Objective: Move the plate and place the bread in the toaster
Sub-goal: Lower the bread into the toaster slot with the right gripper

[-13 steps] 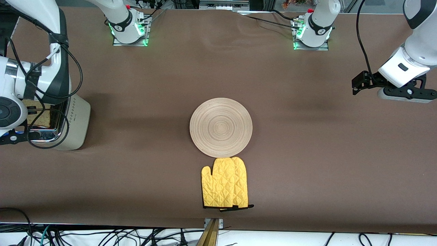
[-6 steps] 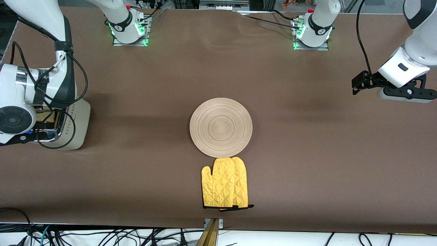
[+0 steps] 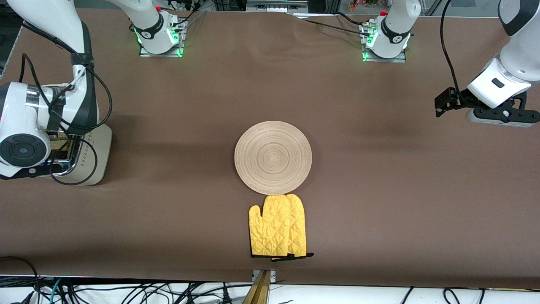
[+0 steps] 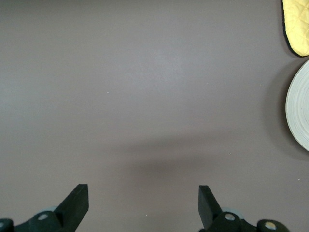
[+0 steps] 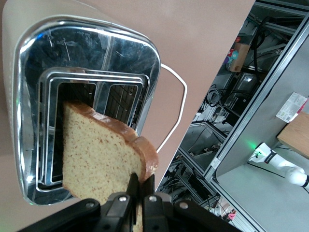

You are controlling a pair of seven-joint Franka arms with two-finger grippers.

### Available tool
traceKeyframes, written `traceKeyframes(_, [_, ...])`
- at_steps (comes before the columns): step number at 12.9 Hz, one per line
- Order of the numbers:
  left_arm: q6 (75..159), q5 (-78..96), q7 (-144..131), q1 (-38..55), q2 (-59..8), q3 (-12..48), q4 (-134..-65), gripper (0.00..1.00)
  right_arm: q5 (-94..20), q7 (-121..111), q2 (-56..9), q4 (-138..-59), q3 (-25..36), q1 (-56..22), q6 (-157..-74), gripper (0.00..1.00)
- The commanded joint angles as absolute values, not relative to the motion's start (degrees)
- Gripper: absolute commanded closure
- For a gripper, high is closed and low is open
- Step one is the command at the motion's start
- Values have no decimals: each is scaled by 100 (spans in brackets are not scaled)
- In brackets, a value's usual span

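Chrome-topped toaster (image 5: 72,111): my right gripper (image 5: 140,193), clamped on the bread (image 5: 104,162), has dropped since a second ago; slice entering a slot. Left gripper (image 4: 140,203) waits wide over bare bench (image 3: 379,190). Plate (image 3: 273,157) mid-bench.

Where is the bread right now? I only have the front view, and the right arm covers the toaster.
Observer: The right hand is shut on the squarish speckled bread slice with brown crust, pinching its crust edge.
Operator: Is it in the toaster?
Observer: Its leading edge meets one slot of the cream-white chrome-topped toaster; most of the slice is outside the slot.
Operator: And the left hand?
Observer: The left hand hangs open over the brown table, waiting.
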State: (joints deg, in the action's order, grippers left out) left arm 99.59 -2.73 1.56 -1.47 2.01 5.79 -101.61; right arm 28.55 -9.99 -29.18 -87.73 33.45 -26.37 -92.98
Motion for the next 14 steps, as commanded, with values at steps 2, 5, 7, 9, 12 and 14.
traceKeyframes(2, [9826, -404, 97, -114, 149, 571, -9993, 0, 2865, -844, -3023, -8745, 3331, -2646, -9552, 100])
traceKeyframes(5, [9817, -404, 97, -114, 149, 571, -10002, 0, 2900, -853, -3102, -8667, 3340, -2619, -9712, 100])
traceKeyframes(7, [9826, -404, 97, -114, 149, 571, -10002, 0, 2900, -879, -3190, -8543, 3340, -2602, -9712, 100])
traceKeyframes(9, [9826, -404, 97, -114, 149, 571, -10002, 0, 2865, -835, -3199, -8543, 3331, -2602, -9703, 100])
traceKeyframes(12, [9826, -404, 97, -106, 149, 571, -10002, 0, 2673, -852, -3208, -8543, 3331, -2645, -9668, 1])
traceKeyframes(14, [9826, -404, 97, -114, 149, 571, -10002, 0, 2287, -896, -3147, -8482, 3331, -2680, -9633, 0])
